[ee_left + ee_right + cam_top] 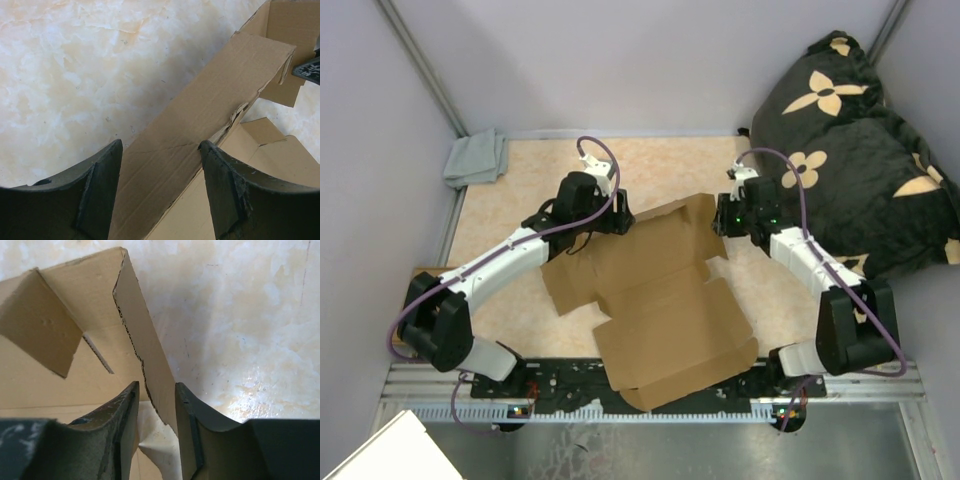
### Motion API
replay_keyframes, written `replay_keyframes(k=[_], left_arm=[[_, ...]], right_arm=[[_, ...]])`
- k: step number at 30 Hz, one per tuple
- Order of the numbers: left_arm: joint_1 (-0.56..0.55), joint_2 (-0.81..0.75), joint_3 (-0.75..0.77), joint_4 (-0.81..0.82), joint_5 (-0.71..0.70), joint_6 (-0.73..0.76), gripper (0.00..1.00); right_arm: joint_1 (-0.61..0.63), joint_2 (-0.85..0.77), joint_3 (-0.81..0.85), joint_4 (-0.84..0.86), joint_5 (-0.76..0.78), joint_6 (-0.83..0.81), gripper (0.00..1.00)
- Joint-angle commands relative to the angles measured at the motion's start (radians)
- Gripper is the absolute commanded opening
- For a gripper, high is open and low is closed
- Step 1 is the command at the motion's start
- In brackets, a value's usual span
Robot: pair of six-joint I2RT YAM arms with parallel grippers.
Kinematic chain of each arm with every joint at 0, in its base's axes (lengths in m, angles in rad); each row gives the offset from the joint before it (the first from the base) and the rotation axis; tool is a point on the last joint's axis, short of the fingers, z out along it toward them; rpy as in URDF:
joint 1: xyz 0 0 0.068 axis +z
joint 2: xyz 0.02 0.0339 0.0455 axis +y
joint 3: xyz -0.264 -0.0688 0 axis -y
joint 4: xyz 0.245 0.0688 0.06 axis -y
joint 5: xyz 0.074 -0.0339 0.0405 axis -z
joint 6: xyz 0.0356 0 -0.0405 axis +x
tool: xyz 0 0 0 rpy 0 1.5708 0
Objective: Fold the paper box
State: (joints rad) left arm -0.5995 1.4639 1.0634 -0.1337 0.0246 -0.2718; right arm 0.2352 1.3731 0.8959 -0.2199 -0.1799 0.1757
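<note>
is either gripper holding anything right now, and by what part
Both straddle the paper box: right gripper around a raised side wall's edge, left gripper open around the far panel. Firm pinch can't be told.
</note>
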Motion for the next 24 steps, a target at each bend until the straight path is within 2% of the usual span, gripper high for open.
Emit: replay_keyframes(k=[1, 5, 9, 15, 20, 24], left_arm=[[0.001, -0.022, -0.011, 0.012, 0.017, -0.001, 0.7], [0.001, -0.022, -0.013, 0.012, 0.014, -0.001, 0.7], [0.001, -0.026, -0.013, 0.012, 0.012, 0.001, 0.7], [0.002, -0.035, -0.011, 0.011, 0.014, 0.001, 0.7], [0.001, -0.046, -0.013, 0.008, 0.029, -0.005, 0.7], [0.001, -0.065, -0.024, 0.007, 0.063, -0.022, 0.69]], right_arm=[[0.023, 0.046, 0.05, 0.036, 0.043, -0.015, 0.31], [0.044, 0.054, 0.062, 0.03, 0.07, -0.029, 0.14], [0.076, 0.008, 0.058, 0.012, 0.103, -0.04, 0.06], [0.12, -0.143, 0.028, -0.017, 0.092, -0.05, 0.02], [0.136, -0.244, -0.024, -0.043, 0.025, -0.051, 0.02], [0.172, -0.292, -0.062, -0.073, 0.038, -0.044, 0.03]])
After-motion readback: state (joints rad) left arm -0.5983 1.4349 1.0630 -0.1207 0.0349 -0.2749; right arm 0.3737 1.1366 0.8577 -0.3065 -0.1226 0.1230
